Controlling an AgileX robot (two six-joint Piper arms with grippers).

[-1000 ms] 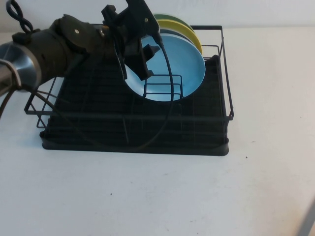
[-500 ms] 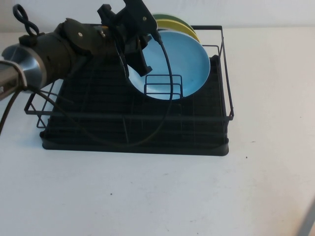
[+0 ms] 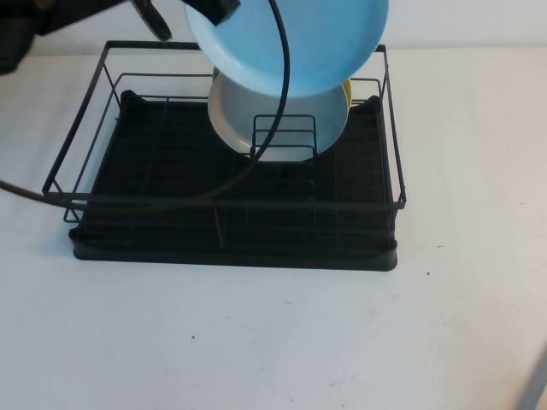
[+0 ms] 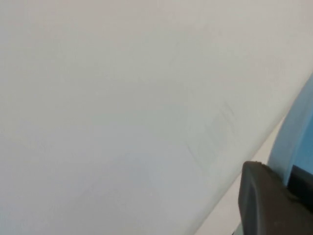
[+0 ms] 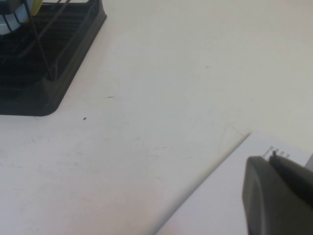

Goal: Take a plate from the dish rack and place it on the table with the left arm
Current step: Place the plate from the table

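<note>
The light sky-blue plate (image 3: 291,38) hangs in the air above the back of the black dish rack (image 3: 231,231), clear of the small wire plate holder (image 3: 284,141). My left gripper (image 3: 218,7) is shut on the plate's upper left rim at the top edge of the high view, mostly cut off. In the left wrist view one dark finger (image 4: 264,200) presses against the blue rim (image 4: 293,142). My right gripper (image 5: 281,166) hovers low over the white table (image 3: 256,342), apart from the rack, fingers together and empty.
A pale grey-white plate (image 3: 239,120) and a yellow plate (image 3: 346,92) stand in the wire holder. A black cable (image 3: 273,128) droops across the rack. The rack's corner (image 5: 49,58) shows in the right wrist view, and a white sheet's edge (image 5: 220,196) lies under the right gripper.
The left arm has lifted the blue plate up and out of the holder, towards the back. The grey-white plate behind it is now exposed. The right arm has not moved.
</note>
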